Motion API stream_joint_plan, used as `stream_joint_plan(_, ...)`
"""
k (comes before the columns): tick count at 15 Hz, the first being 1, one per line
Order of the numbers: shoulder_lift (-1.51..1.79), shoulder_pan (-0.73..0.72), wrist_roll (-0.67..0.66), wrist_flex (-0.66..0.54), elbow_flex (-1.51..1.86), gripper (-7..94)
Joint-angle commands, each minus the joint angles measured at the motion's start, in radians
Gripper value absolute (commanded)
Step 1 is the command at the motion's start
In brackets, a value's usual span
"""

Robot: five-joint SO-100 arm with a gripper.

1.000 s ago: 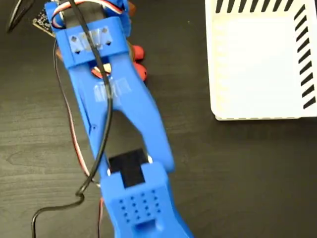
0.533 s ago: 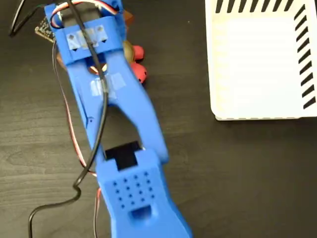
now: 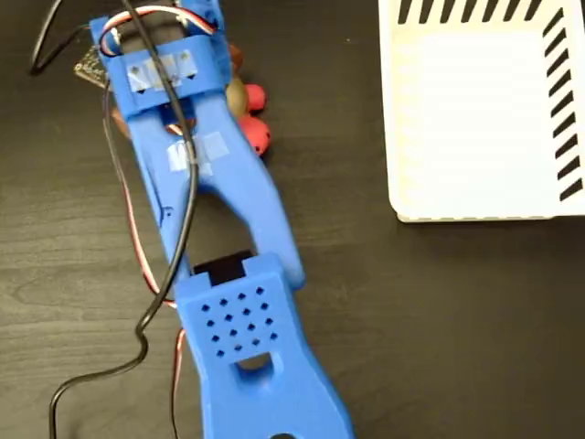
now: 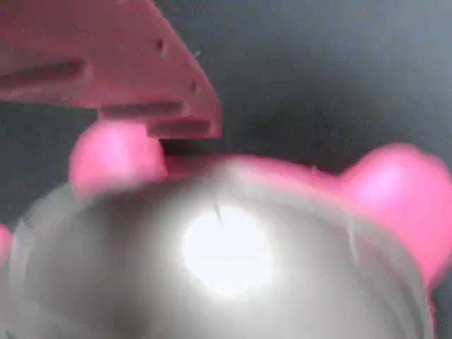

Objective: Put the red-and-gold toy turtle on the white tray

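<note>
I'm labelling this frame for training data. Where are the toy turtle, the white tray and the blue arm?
Toy turtle (image 3: 257, 135): fixed view, on a red limb poking out beside the arm.
White tray (image 3: 475, 119): fixed view, on its bare floor.
Blue arm (image 3: 239, 187): fixed view, on the long middle link.

Count on the dark desk (image 3: 439, 320)

One red-and-gold toy turtle (image 3: 249, 112), one white striped rectangular tray (image 3: 475, 110), one blue plastic arm (image 3: 219, 210).

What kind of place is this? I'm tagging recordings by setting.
Probably a hobby or lab workbench: a dark wood-grain table, a 3D-printed-looking blue arm with loose wires, a striped white tray, and a toy turtle as test object.
</note>
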Motion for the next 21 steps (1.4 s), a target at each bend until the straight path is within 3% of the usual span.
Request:
stream_joint_plan(1, 0.048, -0.011, 0.002, 0.015, -0.051, 26)
stream_joint_plan(3, 0.067, 0.000, 0.003, 0.012, -0.049, 1)
stream_joint_plan(6, 0.190, 0.011, -0.008, 0.011, 0.028, 0)
stream_joint_plan(13, 0.784, -0.054, -0.370, -0.104, 0.489, 0)
stream_joint_plan(17, 1.046, -0.029, -0.578, -0.014, 0.528, 0)
stream_joint_plan(21, 1.266, 0.141, -0.842, 0.035, 0.526, 0)
